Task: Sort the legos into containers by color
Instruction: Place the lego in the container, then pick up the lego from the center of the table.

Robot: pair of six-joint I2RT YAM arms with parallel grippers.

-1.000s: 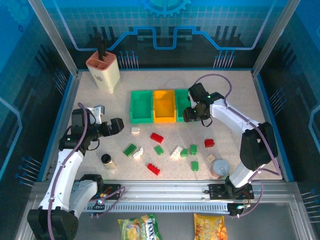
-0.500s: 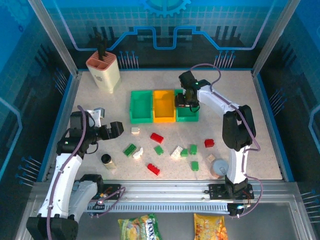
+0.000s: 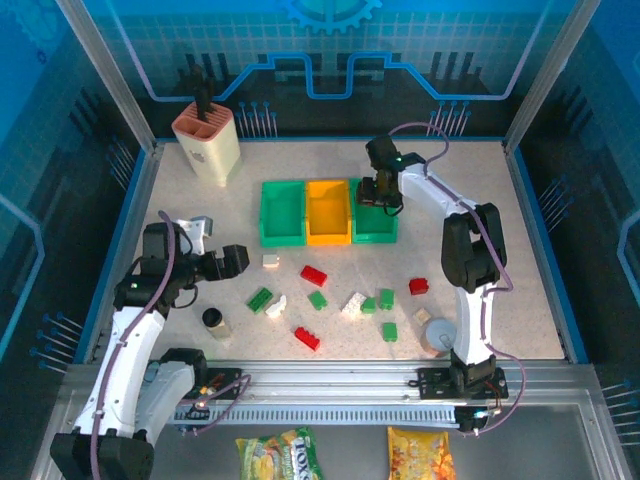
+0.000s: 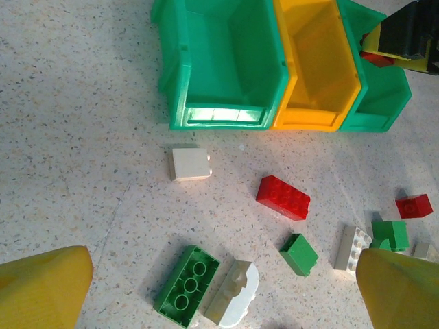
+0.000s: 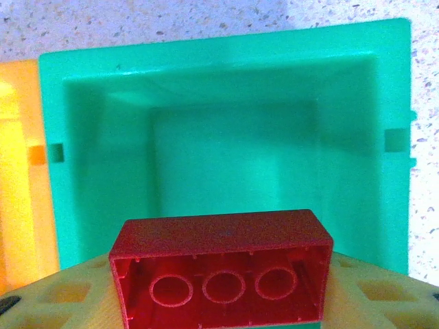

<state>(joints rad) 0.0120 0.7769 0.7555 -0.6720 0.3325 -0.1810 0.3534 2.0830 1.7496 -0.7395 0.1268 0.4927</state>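
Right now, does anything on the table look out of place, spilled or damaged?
Nothing looks spilled or damaged. Two items among the loose legos are not bricks: a small black-capped bottle at the front left and a grey cup at the front right.

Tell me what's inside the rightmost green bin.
The rightmost green bin shows a bare floor and walls. The red brick in the right gripper covers part of it, which cannot be checked.

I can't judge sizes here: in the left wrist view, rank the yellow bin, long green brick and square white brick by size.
1. yellow bin
2. long green brick
3. square white brick
The green brick may look bigger from lying nearer the camera.
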